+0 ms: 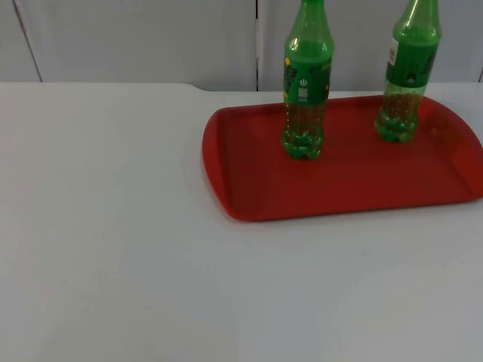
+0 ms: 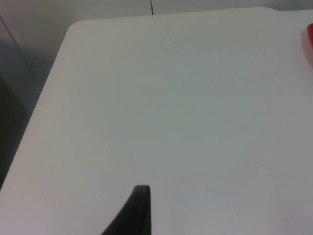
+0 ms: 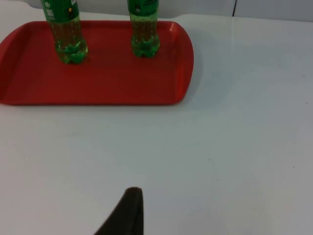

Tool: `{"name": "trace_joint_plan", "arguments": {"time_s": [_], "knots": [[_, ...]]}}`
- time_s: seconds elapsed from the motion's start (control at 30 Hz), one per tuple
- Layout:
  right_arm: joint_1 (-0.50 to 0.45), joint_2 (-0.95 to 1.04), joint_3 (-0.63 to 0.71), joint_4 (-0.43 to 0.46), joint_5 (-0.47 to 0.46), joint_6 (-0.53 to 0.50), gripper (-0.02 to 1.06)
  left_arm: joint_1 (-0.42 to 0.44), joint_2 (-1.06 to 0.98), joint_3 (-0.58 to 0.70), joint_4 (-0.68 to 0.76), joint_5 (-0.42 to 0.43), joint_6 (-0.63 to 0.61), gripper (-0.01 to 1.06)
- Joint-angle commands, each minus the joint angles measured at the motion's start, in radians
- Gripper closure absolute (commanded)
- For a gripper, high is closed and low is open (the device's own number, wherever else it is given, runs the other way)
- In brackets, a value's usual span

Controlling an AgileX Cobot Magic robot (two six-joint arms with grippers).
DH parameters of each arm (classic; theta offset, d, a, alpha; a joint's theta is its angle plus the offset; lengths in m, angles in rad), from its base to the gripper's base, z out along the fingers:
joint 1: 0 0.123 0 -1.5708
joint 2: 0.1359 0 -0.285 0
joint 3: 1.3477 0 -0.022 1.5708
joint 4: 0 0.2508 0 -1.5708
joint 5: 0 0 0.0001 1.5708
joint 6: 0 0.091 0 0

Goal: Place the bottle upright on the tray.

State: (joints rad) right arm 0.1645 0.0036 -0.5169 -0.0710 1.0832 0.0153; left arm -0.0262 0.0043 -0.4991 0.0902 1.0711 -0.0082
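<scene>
While both arms wait off the tray, two green bottles stand upright on the red tray; the left bottle sits near the tray's middle rear, the right bottle well apart from it toward the far right; neither is touched by anything. A fingertip of the left gripper hangs over bare white tabletop, with a sliver of the tray at the edge; the right gripper hangs over the tabletop facing the tray and both bottles; whether either gripper is spread or closed I cannot tell.
</scene>
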Motion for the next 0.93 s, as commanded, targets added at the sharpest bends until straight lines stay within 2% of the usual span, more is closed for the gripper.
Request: {"name": "trace_joint_plan", "arguments": {"time_s": [0.0, 0.57, 0.9], "knots": [[-0.001, -0.004, 0.002, 0.005, -0.005, -0.004, -0.01, 0.004, -0.004, 0.004, 0.008, 0.003, -0.003, 0.0], [-0.009, -0.004, 0.002, 0.003, -0.005, -0.004, -0.01, 0.004, -0.004, 0.004, 0.008, 0.003, -0.003, 0.0], [-0.126, -0.004, 0.002, 0.003, -0.005, -0.004, -0.01, 0.004, -0.004, 0.004, 0.008, 0.003, -0.003, 0.0]]}}
